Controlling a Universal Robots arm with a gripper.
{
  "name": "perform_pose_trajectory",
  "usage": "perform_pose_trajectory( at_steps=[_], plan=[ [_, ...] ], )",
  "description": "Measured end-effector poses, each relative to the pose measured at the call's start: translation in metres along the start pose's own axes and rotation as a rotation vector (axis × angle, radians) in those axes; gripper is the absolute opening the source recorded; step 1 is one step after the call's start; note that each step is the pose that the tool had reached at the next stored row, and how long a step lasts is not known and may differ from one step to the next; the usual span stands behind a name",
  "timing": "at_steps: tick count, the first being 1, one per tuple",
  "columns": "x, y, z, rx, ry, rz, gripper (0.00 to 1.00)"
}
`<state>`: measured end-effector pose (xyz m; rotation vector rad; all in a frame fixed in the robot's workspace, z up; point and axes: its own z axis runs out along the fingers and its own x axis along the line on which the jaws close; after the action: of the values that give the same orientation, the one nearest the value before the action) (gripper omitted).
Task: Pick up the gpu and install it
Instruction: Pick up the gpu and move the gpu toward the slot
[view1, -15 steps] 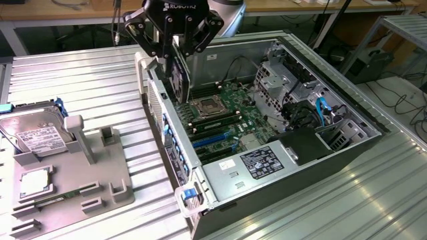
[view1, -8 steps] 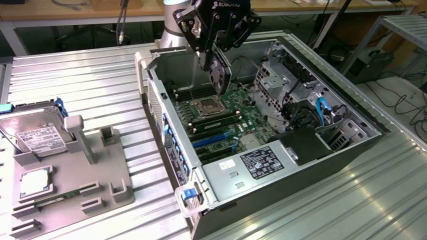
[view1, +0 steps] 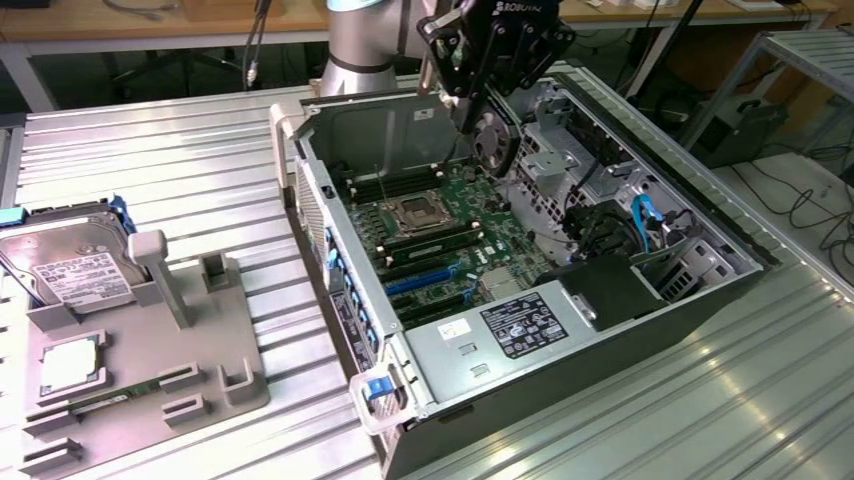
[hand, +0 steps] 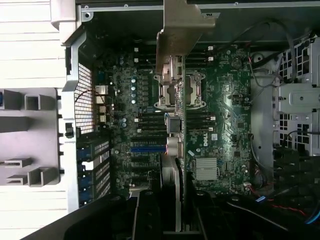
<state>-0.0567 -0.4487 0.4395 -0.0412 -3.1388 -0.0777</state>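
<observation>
I have pincer (view1: 473, 112) part-closed, gripping gpu (view1: 493, 143) | gpu upright, edge-down over the open case (view1: 587, 330) | case on ribbed metal table (view1: 174, 170) | jig (view1: 147, 350) with drive (view1: 67, 265) beside case, exterior view's left | benches (view1: 160, 25) behind case

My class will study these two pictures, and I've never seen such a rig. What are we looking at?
A robot arm with a claw hangs over an open computer case lying on a ribbed metal table. One picture comes from a camera off the arm; the other from a camera on its wrist, looking down at the motherboard. The claw holds the gpu, a dark card with a round black fan, above the case. On the exterior view's left, a grey holder carries a hard drive and a RAM stick.
</observation>
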Motion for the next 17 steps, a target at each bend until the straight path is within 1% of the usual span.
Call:
perform_pose_trajectory(
  at_steps=[13, 17],
  plan=[
    [-0.0003, 0.0001, 0.0, 0.0001, 0.0, 0.0, 0.28],
    [-0.0003, 0.0001, 0.0, 0.0001, 0.0006, -0.012, 0.28]
  ],
)
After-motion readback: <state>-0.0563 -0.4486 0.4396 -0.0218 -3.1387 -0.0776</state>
